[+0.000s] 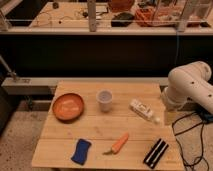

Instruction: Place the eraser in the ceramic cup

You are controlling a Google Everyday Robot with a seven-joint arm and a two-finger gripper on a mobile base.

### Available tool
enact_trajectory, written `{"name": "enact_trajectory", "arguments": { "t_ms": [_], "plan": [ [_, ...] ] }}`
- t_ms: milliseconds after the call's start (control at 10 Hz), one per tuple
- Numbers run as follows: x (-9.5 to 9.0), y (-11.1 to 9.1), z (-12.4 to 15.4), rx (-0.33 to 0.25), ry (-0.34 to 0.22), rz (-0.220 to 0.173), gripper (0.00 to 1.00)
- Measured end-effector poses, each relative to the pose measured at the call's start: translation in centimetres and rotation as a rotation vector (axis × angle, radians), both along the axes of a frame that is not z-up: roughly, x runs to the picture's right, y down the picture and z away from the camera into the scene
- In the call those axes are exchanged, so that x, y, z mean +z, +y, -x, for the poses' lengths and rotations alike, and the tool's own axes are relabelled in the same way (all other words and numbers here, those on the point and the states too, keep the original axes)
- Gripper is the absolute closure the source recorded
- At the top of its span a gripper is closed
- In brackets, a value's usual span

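The gripper point(169, 115) at the table's point(60, 150) right edge hides beneath the arm point(192, 85).

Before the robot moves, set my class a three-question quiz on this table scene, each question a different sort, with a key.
1. True or false: the long black striped eraser lies inside the small pale ceramic cup.
2. What lies between the blue wavy-edged sponge pad and the eraser? A white bottle; B orange carrot; C orange bowl.
3. The open claw hangs by the wooden table's right edge in view, gripping ____.
Key: 1 false; 2 B; 3 nothing.
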State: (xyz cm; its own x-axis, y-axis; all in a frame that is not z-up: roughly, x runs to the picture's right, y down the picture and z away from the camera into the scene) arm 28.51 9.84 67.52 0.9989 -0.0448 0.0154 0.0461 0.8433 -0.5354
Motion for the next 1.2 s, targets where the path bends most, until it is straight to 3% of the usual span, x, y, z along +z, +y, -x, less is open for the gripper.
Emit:
{"name": "enact_trajectory", "arguments": {
  "t_ms": [300,600,900,1200],
  "plan": [
    [0.2,0.6,0.1,-0.004,-0.004,0.008,0.20],
    [1.6,3.9,0.4,-0.023,-0.022,0.038,0.20],
    [2.2,5.5,0.3,-0.046,-0.042,0.059,0.20],
    [3.6,8.3,-0.4,-0.088,-0.072,0.092,0.20]
  ]
}}
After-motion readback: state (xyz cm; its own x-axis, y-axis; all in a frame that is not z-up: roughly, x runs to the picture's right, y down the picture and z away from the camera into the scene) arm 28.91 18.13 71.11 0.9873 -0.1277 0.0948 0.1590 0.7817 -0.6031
